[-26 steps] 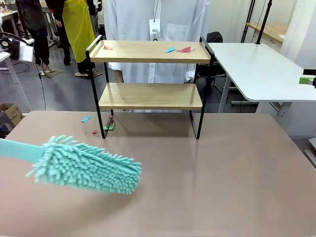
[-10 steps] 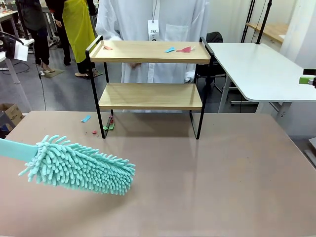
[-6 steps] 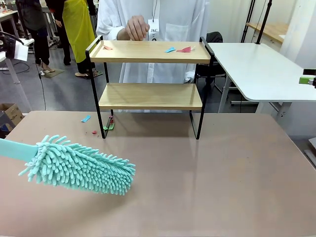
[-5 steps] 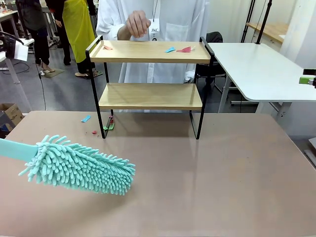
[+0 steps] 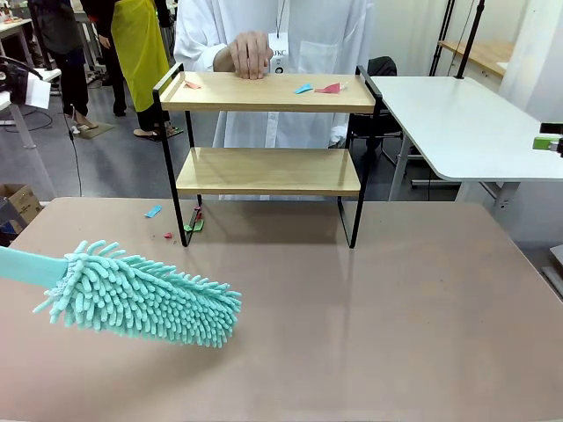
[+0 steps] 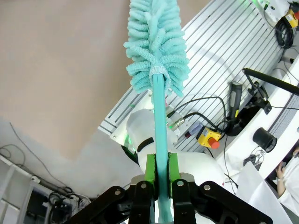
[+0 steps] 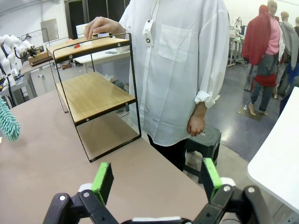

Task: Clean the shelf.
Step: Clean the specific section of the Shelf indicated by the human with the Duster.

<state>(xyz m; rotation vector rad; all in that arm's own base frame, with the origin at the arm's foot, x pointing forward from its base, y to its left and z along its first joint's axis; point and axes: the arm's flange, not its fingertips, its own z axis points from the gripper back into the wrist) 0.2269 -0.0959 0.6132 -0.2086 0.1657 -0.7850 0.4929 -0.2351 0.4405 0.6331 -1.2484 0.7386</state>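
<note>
The shelf point(image 5: 268, 171) stands at the far side of the brown table, with blue point(image 5: 303, 89), red point(image 5: 330, 88) and pink point(image 5: 191, 85) paper scraps on its top board. A person's hand point(image 5: 251, 54) rests on that board's back edge. A fluffy teal duster point(image 5: 145, 296) hovers low over the table's near left. My left gripper point(image 6: 159, 186) is shut on the duster's flat teal handle point(image 6: 159, 121). My right gripper point(image 7: 156, 179) is open and holds nothing. It looks across at the shelf point(image 7: 93, 93) and the person's hand point(image 7: 100, 25).
More scraps lie on the table by the shelf's left leg: a blue one point(image 5: 153, 211), a red one point(image 5: 167, 236) and a green one point(image 5: 193, 224). A white table point(image 5: 457, 123) stands at the far right. The person in white stands right behind the shelf.
The person's hand rose to chest height and has come down onto the top board. The duster sank a little down and left early on and has since hung still.
</note>
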